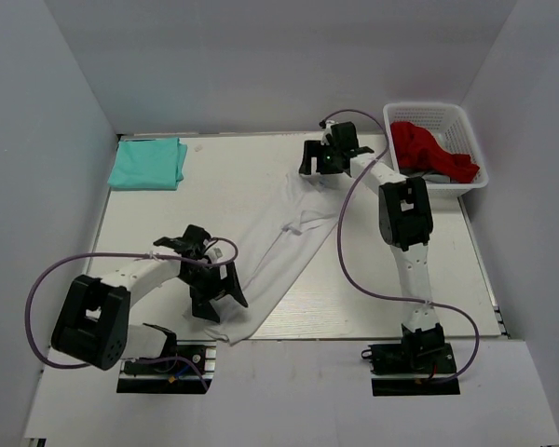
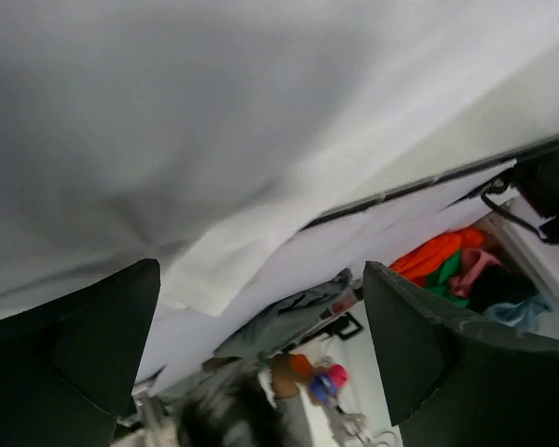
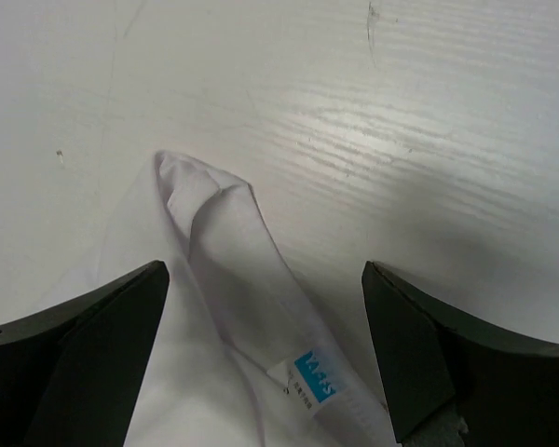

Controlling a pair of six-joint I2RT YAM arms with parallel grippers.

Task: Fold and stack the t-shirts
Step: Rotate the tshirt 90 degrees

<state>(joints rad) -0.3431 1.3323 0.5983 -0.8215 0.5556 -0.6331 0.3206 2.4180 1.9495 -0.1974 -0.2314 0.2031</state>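
The left end effector (image 1: 216,300) hangs near the near edge of the table (image 1: 233,177), left of center, directly above the near end of the white t-shirt (image 1: 275,261). Its 2 fingers (image 2: 84,363) stand apart. The left wrist view shows white cloth filling the space just past them, with nothing pinched between them.

The white t-shirt lies flat on the table as a long, bunched band. It runs diagonally from the near edge, just right of the left end effector, up toward the middle of the table. Its far end narrows to a rumpled tip.

The right end effector (image 1: 324,166) is above that far end, toward the far edge and right of center. Its 2 fingers (image 3: 447,354) are also spread wide and grip nothing. In the right wrist view, a folded edge of the shirt with a small blue label (image 3: 315,384) lies on the table below the gap.

In the far left corner rests the mint-teal t-shirt (image 1: 147,163), folded into a neat rectangle and well apart from the white one.

In the far right corner stands a white basket (image 1: 427,104) holding a red cloth (image 1: 429,147).
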